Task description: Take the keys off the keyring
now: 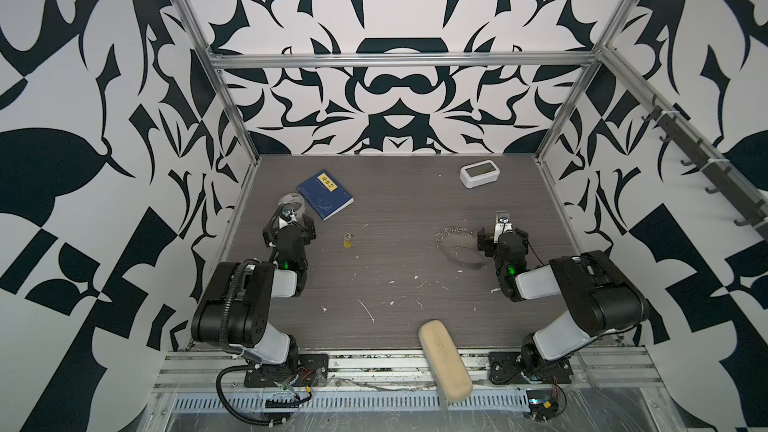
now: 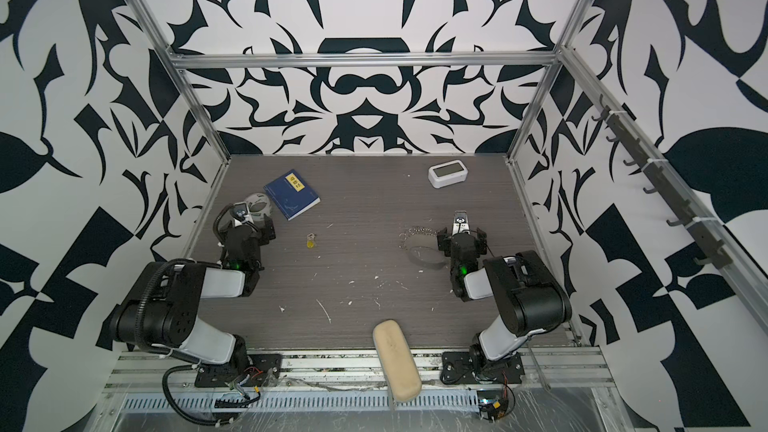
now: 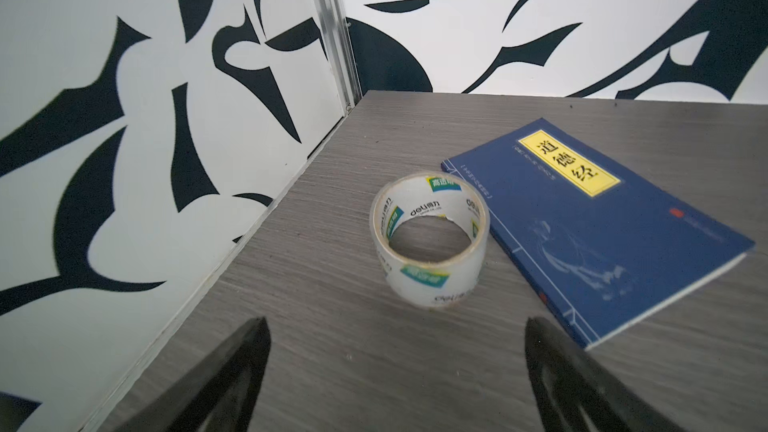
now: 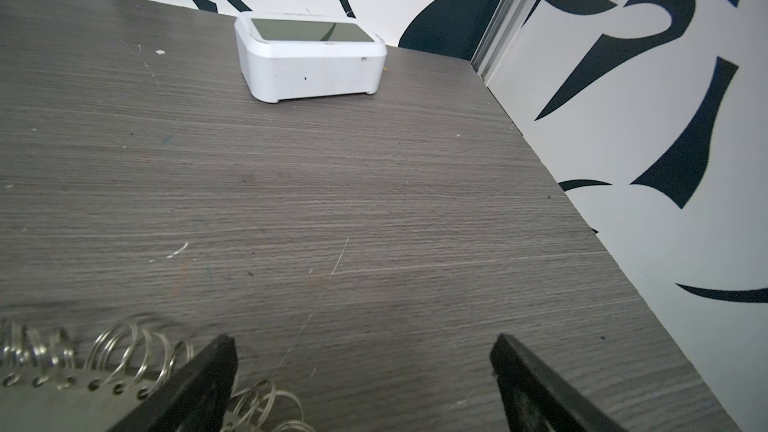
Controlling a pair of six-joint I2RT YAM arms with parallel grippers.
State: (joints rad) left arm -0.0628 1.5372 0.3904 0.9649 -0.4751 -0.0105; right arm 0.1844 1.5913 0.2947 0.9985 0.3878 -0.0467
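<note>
The left arm [image 1: 286, 243] reaches toward the back left of the worktop [image 1: 407, 209]. Its left jaws stand wide open and hold nothing. In the left wrist view, bare worktop fills the gap between the fingers [image 3: 249, 351]. Just ahead of that gap a clear tape roll [image 3: 428, 238] lies flat, its hole facing up. The corner of a blue book [image 3: 582, 222] lies just beside the roll.

In both top views the brass key [image 1: 347, 241] lies flat on open worktop. It has a small silver ring on its far end. It sits right of the left arm and nearer the front than the book, outside both sets of jaws. It is well apart from the keyring [image 1: 455, 238], which lies further right.

The keyring's silver rings run in a short row toward the right arm [image 1: 505, 247]. Its dark strap loop curls toward the front. A beige case [image 1: 444, 361] hangs over the worktop's front edge, and a white clock [image 1: 478, 172] sits near the back.

The right jaws are also wide open and empty. In the right wrist view the rings [image 4: 124, 351] lie beside and partly under one finger [image 4: 199, 380], outside the gap. Whether that finger touches them cannot be told. Only bare worktop shows between the fingers, with the clock well ahead.
</note>
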